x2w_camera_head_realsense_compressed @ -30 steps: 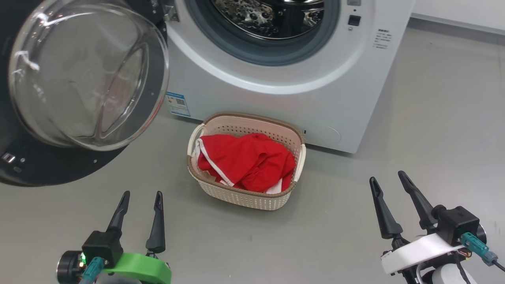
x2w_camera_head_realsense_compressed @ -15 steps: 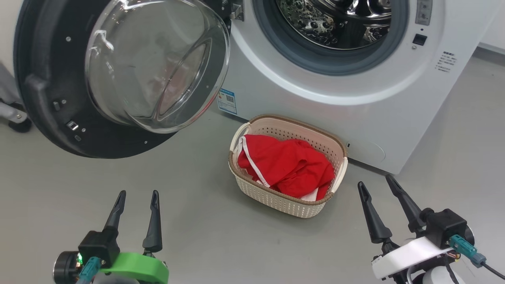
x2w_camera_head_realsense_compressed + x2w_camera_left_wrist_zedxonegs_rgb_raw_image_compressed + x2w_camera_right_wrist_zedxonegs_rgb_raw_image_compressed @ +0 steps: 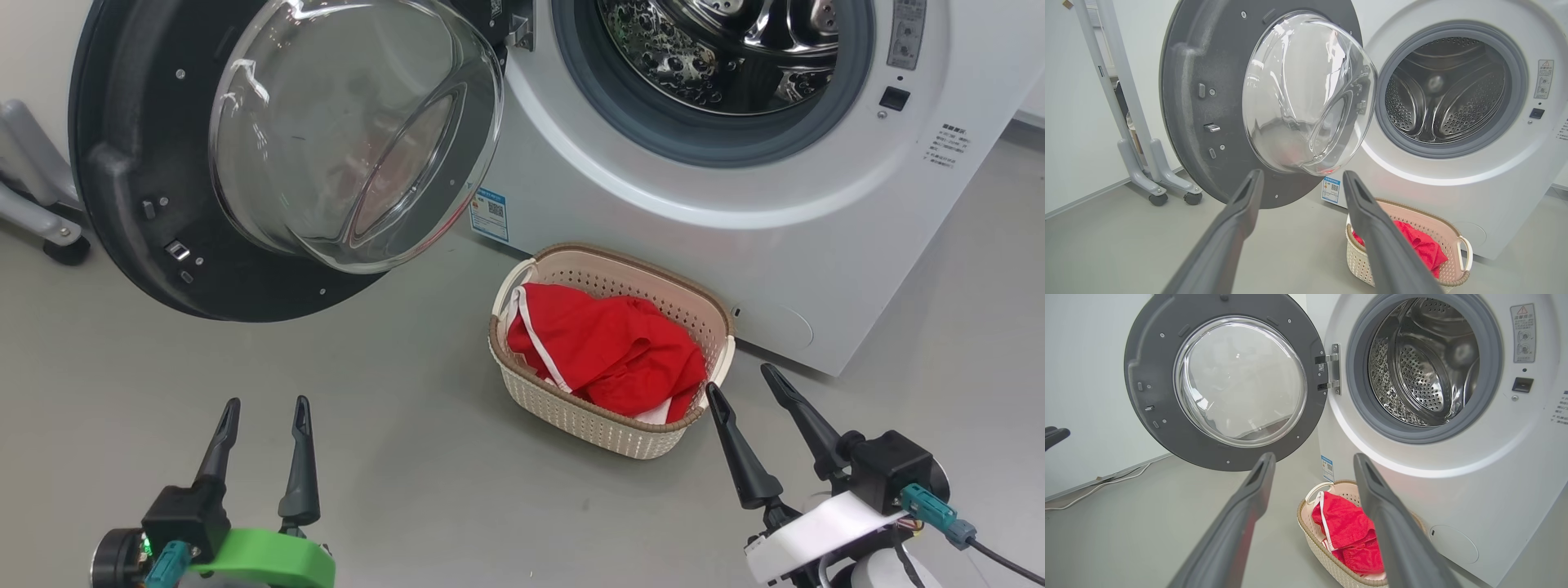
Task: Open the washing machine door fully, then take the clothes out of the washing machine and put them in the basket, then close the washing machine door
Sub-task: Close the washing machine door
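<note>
left claw (image 3: 267,402): we see it released, both dark fingers spread with nothing between them, low at the left over the grey floor (image 3: 392,474), well apart from the basket (image 3: 588,420)
right claw (image 3: 741,379): released as well and empty; in the head view its fingertips come up near the basket's right handle, and we cannot tell whether they touch it
washing machine door (image 3: 286,155): swung wide to the left on its hinge (image 3: 1333,369), black inner rim and bulging glass bowl (image 3: 367,122) turned towards us
washing machine (image 3: 653,237): white front, grey-ringed port uncovered, perforated steel drum (image 3: 718,57) in plain sight
clothes (image 3: 612,351): red fabric with white trim, bunched inside the basket, the heap reaching about to its brown rim
basket: standing on the floor just before the machine, below the port, right of the blue label (image 3: 490,214)
wheeled stand (image 3: 41,220): grey, far left, behind the open door
</note>
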### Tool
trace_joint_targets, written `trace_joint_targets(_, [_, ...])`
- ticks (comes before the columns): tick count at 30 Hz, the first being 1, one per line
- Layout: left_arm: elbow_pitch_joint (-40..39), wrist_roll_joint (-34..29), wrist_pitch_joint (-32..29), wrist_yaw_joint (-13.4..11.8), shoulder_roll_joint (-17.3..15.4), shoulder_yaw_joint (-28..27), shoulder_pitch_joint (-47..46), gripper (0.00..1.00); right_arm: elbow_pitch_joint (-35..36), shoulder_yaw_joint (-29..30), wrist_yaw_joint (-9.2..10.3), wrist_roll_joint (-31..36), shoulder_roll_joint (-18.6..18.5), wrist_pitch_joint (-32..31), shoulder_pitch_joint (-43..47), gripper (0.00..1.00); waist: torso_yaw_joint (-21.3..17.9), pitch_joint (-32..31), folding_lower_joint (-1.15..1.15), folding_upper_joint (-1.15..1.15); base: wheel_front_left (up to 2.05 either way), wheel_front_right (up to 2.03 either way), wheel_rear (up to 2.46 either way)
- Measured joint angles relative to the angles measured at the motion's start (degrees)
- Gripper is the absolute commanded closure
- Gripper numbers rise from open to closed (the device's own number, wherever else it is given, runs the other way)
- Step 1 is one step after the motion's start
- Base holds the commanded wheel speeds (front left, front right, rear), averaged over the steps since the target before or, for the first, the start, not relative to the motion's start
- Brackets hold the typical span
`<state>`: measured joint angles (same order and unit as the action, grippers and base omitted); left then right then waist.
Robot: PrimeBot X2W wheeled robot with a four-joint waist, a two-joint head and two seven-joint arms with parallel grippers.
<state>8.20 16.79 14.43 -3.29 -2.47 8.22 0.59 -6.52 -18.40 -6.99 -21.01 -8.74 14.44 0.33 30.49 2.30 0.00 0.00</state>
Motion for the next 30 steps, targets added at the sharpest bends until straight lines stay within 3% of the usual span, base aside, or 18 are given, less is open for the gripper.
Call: trace_joint_targets(30, [-1.6,-0.68,0.0,0.4,0.0,-0.55,0.9,0.0,-1.57,-0.51,0.0,-0.56,-0.13,0.0,-1.02,0.0,-0.11,-0.19,0.0,0.0,0.0,0.0,0.0])
